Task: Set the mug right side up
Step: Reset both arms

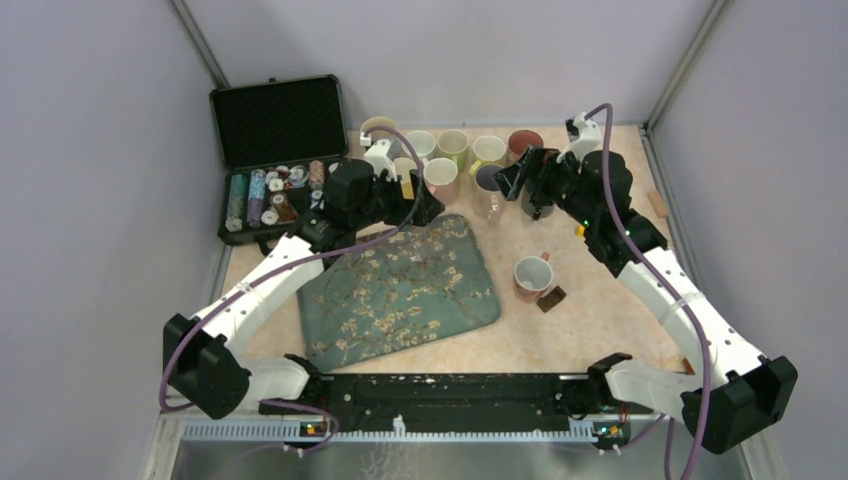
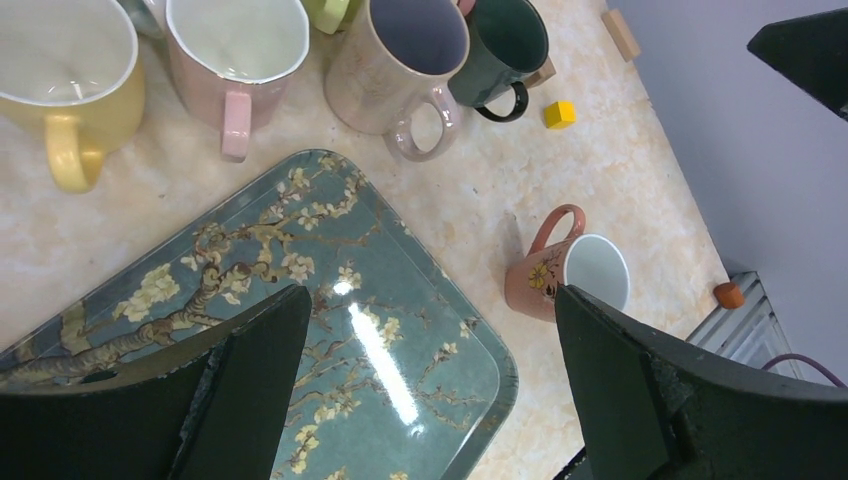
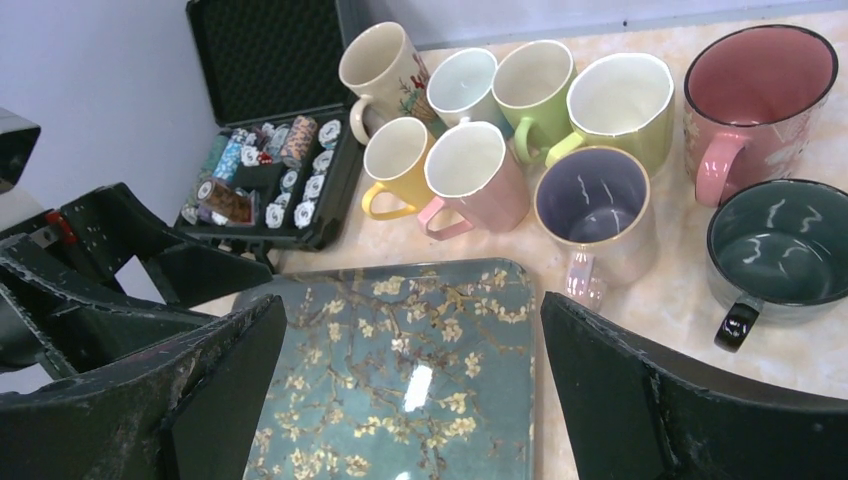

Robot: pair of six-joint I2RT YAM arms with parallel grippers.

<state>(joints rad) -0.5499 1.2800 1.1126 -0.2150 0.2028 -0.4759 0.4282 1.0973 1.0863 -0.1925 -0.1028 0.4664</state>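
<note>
Diffuse overhead lighting, moderately bright and even. A white glare streak crosses the glossy tray at lower centre. The mug casts a faint, soft shadow.

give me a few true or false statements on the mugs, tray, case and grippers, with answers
1. The left gripper and the right gripper are both open and empty. True.
2. The salmon mug stands on the floral tray. False: it is on the table, to the right of the tray.
3. The chip case is shut. False: its lid is up and the chips show.
4. A yellow block lies on the table close to the dark mug. True.
</note>
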